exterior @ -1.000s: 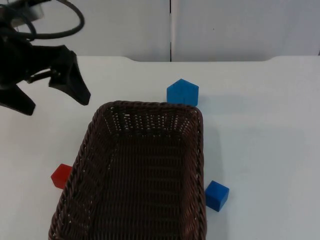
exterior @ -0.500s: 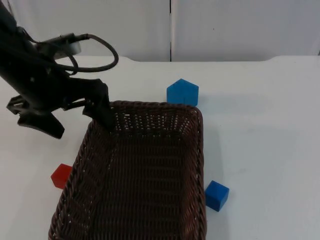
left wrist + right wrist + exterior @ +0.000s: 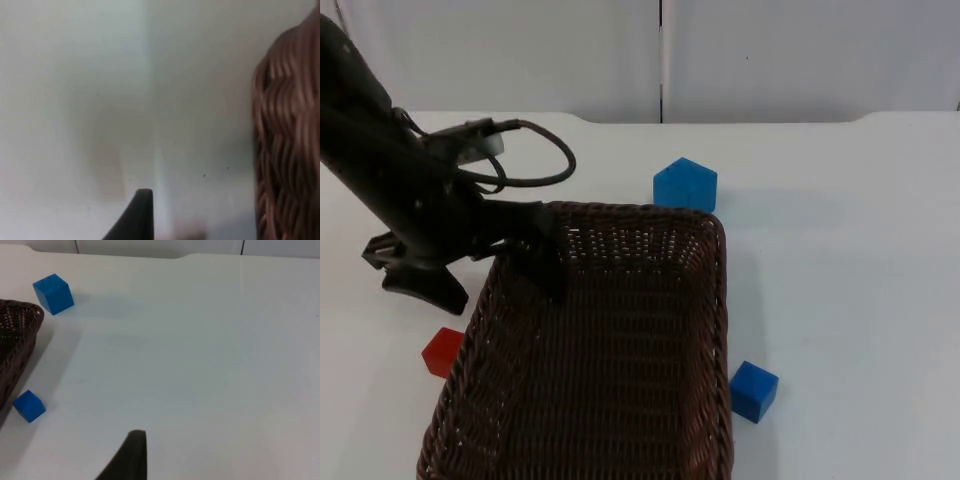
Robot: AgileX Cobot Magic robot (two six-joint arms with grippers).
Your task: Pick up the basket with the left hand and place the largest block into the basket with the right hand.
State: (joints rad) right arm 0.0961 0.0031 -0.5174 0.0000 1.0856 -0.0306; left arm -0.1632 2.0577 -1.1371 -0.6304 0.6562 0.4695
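The dark brown wicker basket sits on the white table, its long axis running from near to far. The left gripper is at the basket's far-left corner with its jaws spread wide: one finger reaches down inside the basket against the left wall, the other finger lies outside over the table, so the rim stands between them, not yet pinched. In the left wrist view the basket's weave looms close beside a black fingertip, though whether it touches the wall is hard to judge there. The largest blue block stands just beyond the basket's far rim, nearly touching it. A smaller blue block lies just right of the basket's near half, and a small red block sits against its left side. The right arm waits off to the right; its wrist view looks across the table to both blue blocks, and its claw's state cannot be told.
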